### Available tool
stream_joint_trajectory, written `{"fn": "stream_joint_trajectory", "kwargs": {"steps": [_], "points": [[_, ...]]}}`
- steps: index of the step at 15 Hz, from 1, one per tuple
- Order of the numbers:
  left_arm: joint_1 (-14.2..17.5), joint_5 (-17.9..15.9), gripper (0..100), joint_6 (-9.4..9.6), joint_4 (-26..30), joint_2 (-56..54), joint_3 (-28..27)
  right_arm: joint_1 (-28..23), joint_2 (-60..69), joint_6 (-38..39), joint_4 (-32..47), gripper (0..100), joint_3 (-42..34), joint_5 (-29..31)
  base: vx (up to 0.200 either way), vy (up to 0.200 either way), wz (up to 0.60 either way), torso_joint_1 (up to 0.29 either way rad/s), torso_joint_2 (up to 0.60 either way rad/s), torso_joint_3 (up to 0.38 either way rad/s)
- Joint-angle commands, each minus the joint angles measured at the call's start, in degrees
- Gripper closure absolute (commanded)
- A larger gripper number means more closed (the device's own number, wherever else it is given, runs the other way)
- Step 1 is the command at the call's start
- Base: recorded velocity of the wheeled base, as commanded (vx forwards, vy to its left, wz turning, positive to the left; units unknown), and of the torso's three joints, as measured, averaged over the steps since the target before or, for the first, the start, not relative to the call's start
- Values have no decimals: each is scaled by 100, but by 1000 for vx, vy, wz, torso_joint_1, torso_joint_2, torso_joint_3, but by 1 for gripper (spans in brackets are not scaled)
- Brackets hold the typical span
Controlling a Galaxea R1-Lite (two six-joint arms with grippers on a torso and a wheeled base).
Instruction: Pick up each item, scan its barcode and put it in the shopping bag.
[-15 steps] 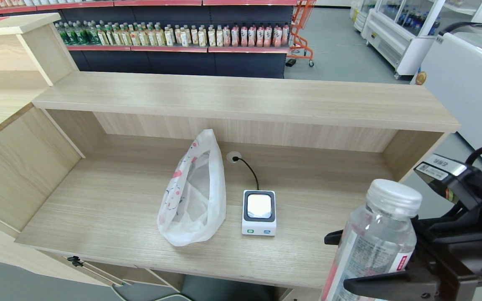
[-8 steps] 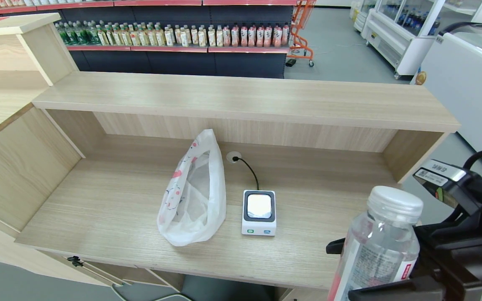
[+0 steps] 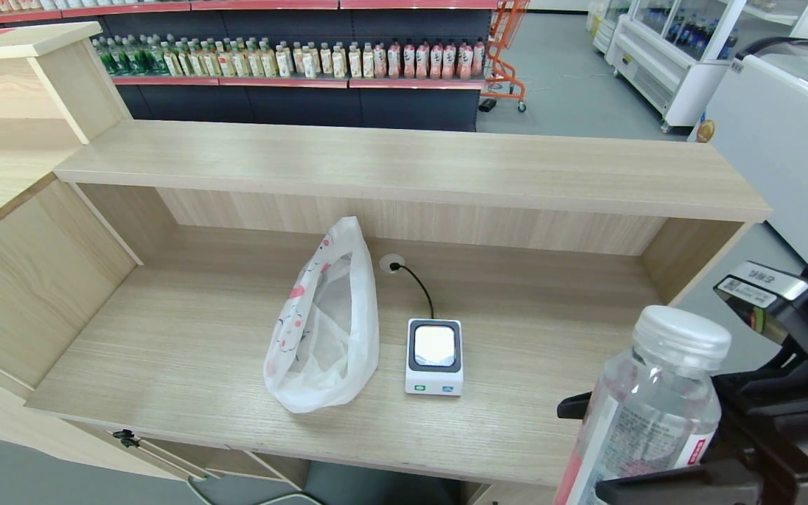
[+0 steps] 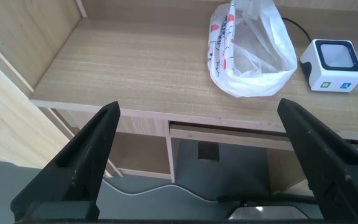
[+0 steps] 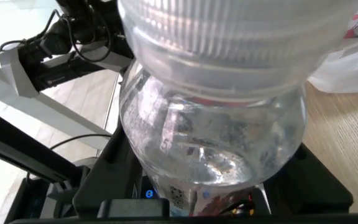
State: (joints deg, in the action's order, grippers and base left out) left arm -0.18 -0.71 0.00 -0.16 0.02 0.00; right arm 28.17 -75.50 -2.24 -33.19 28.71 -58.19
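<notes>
A clear water bottle (image 3: 646, 414) with a white cap and a red-and-white label stands upright in my right gripper (image 3: 586, 449), which is shut on it off the counter's front right corner. The right wrist view looks down on the bottle (image 5: 216, 124) from cap to base. The white barcode scanner (image 3: 434, 356) sits on the counter, window facing up. Just left of it lies the white shopping bag (image 3: 323, 326), its mouth slack. My left gripper (image 4: 197, 168) hangs open higher than the counter top, near the counter's front edge, with the bag (image 4: 247, 50) and scanner (image 4: 331, 63) beyond it.
The wooden counter (image 3: 186, 337) has a raised back shelf (image 3: 404, 165) and side walls. A black cable (image 3: 418, 284) runs from the scanner to a hole in the top. Store shelves of bottles (image 3: 292, 59) and freezers (image 3: 783, 119) stand behind.
My right gripper has carried the bottle slightly to the right, dipping a little and coming back up. The bag and the scanner have not moved.
</notes>
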Motion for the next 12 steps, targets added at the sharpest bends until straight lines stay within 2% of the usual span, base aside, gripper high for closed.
{"fn": "stream_joint_trajectory", "kwargs": {"steps": [1,2,3,6,7,8,9,12], "points": [[1,0,0,0,-2,6,0,-532,97,-514,-3,100,-41,62,0,0,0,0,0,0],[1,0,0,0,-2,6,0,-910,88,-1033,-3,100,-94,440,0,0,0,0,0,0],[1,0,0,0,-2,6,0,-1156,35,-1534,6,100,-111,1204,0,0,0,0,0,0],[1,0,0,0,-2,6,0,-1262,9,-2456,-179,100,-94,2690,0,0,0,0,0,0],[1,0,0,0,-2,6,0,-1262,9,-2509,-214,100,-94,2751,0,0,0,0,0,0],[1,0,0,0,-2,6,0,-1253,-79,-3036,-592,100,-155,3252,0,0,0,0,0,0],[1,0,0,0,-2,6,0,-1235,-123,-3590,-688,100,-155,3437,0,0,0,0,0,0],[-8,0,0,0,-2,6,0,-1235,-273,-4610,-741,100,-76,3648,0,0,0,0,0,0]]}}
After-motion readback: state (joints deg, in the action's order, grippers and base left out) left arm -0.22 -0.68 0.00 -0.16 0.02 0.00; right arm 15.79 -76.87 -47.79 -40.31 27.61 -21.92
